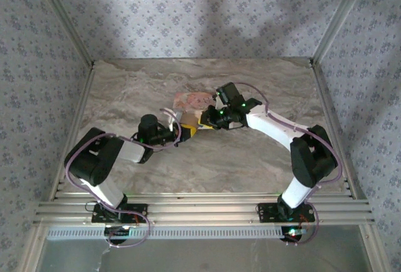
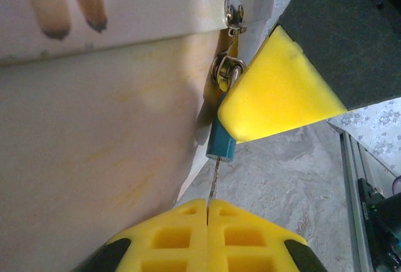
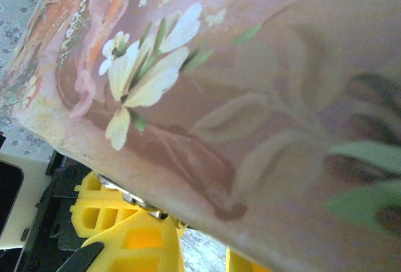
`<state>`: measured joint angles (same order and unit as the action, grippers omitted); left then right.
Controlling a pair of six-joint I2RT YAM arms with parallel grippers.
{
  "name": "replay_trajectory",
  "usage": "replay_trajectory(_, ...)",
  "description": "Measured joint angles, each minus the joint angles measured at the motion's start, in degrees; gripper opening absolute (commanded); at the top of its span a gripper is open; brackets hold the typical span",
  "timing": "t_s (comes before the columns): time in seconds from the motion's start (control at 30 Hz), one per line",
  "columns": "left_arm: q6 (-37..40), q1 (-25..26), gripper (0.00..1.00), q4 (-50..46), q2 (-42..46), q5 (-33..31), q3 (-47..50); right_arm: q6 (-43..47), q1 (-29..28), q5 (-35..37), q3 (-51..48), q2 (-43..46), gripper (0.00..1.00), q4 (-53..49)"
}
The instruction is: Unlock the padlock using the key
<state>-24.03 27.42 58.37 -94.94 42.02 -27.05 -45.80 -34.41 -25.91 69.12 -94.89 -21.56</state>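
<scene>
In the left wrist view, the left gripper (image 2: pixel 207 208) is closed on the key (image 2: pixel 215 178), whose long axis points to 12 o'clock into the padlock (image 2: pixel 221 145) hanging at the box (image 2: pixel 94 159), while the right gripper (image 1: pixel 212 119) touches it from 2 o'clock, open or closed I cannot tell.

Soft diffuse light, dim shadows on the rear wall (image 1: pixel 207 9), blurry wrist close-ups

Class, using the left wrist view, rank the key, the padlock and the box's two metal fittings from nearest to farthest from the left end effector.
1. key, pinched in the left end effector, bottom centre.
2. padlock, directly above the key.
3. lower metal fitting, above the padlock.
4. upper metal fitting, near the frame's top.
</scene>
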Motion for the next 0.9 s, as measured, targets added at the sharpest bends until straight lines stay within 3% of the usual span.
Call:
replay_trajectory(0.23, 0.37, 0.96, 0.00, -0.20, 0.33, -0.52, -0.26, 0.13, 0.39, -0.59, -0.28, 0.63, 0.00, -0.02)
replay_trajectory(0.53, -6.19, 2.01, 0.00, 3.74, -0.55, -1.49, -0.26, -1.36, 0.90, -0.44, -1.01, 1.79, 0.00, 1.03)
replay_trajectory(0.9, -15.30, 0.57, 0.00, 6.21, -4.48, 4.26, -2.45, -0.26, 1.05, 0.24, -4.48, 3.54, 0.00, 4.57)
